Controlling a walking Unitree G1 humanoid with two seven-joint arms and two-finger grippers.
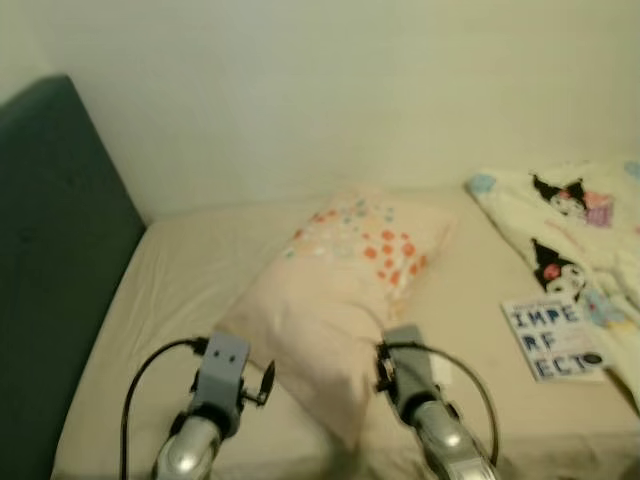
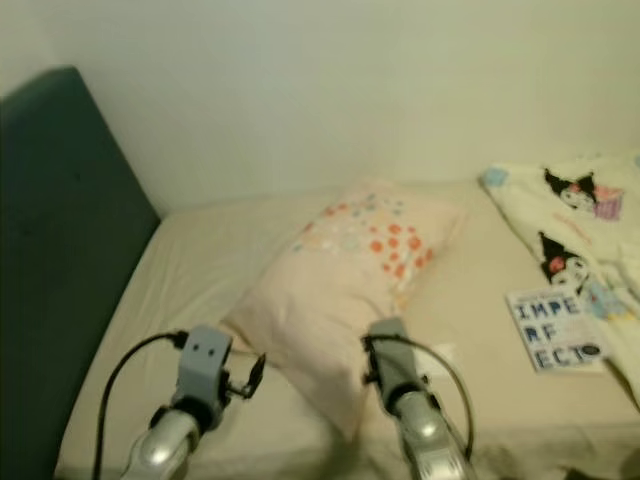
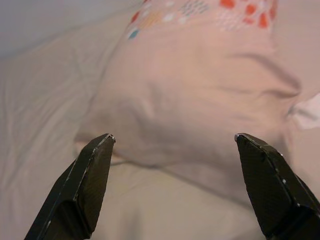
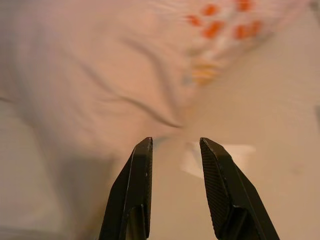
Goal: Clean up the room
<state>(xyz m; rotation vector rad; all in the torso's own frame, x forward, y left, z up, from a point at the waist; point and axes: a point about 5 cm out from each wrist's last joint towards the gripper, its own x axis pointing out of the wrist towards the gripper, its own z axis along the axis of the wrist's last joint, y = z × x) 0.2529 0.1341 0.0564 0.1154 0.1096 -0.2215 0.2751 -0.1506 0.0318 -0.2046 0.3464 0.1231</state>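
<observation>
Pillow point(image 1: 345, 285): lies askew mid-bed point(image 1: 180, 300), one corner toward you. Left tool point(image 3: 172, 137) spread wide, aimed at the near-left corner; close too shallow and you pinch only loose cover, which slips. Right tool point(image 4: 175, 142) narrowly parted beside the right edge; may snag the white tag point(image 4: 220, 157). Book point(image 1: 552, 340) and blanket point(image 1: 570, 225) far right: dragging could shove them.

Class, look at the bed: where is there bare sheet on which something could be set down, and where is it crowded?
Bare sheet lies between the dark headboard and the pillow, and again between the pillow and the book. The right side is crowded: the printed blanket and the book lie there. Both grippers, left gripper and right gripper, hover at the pillow's near edge.
</observation>
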